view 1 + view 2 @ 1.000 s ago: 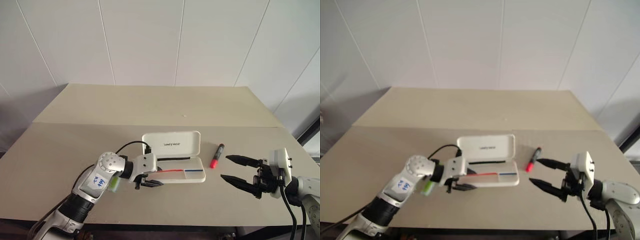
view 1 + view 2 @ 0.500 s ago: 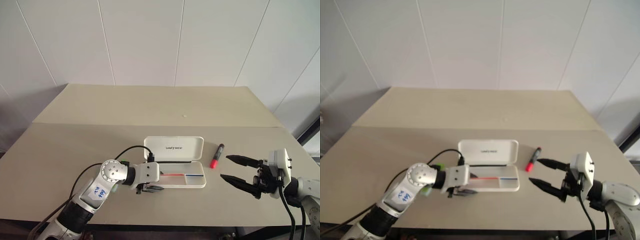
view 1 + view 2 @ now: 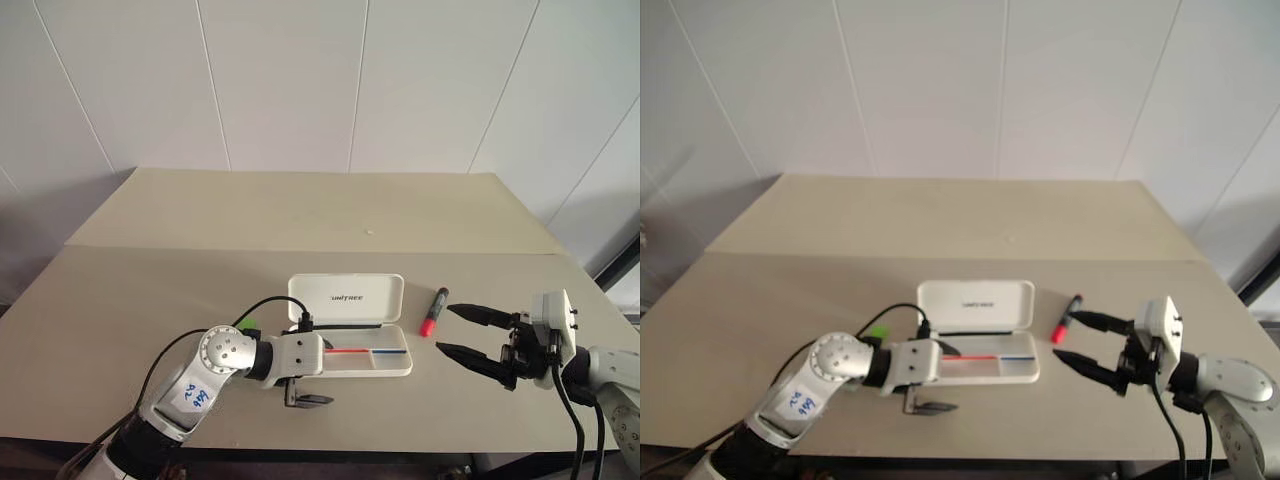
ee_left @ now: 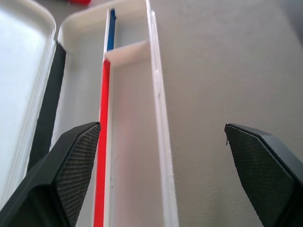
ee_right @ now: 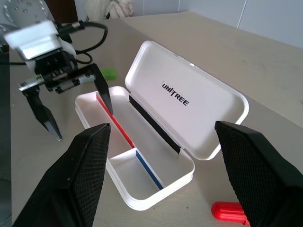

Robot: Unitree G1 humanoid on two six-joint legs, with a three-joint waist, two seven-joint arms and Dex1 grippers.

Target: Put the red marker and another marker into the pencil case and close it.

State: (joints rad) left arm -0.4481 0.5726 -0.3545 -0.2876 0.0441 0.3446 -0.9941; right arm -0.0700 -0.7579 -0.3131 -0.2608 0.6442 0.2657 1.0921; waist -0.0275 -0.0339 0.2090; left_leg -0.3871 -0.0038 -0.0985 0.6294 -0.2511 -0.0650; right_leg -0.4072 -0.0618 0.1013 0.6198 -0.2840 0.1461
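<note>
A: What colours are on the table (image 3: 150,290)?

B: It's pale beige. The case (image 3: 352,327) is white, with dark logo lettering on its open lid, a black strip at the hinge, and a red then blue stripe inside.

A: And the markers?

B: One marker (image 3: 434,311) is red and black. A lime-green one (image 3: 246,326) peeks out behind the left arm. Gripper fingers (image 5: 46,117) are black.

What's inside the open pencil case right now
The pencil case holds no markers: just a red and blue stripe along an inner divider and bare white compartments. The red marker lies on the table beside it. The case's left end is partly hidden by the left gripper.
</note>
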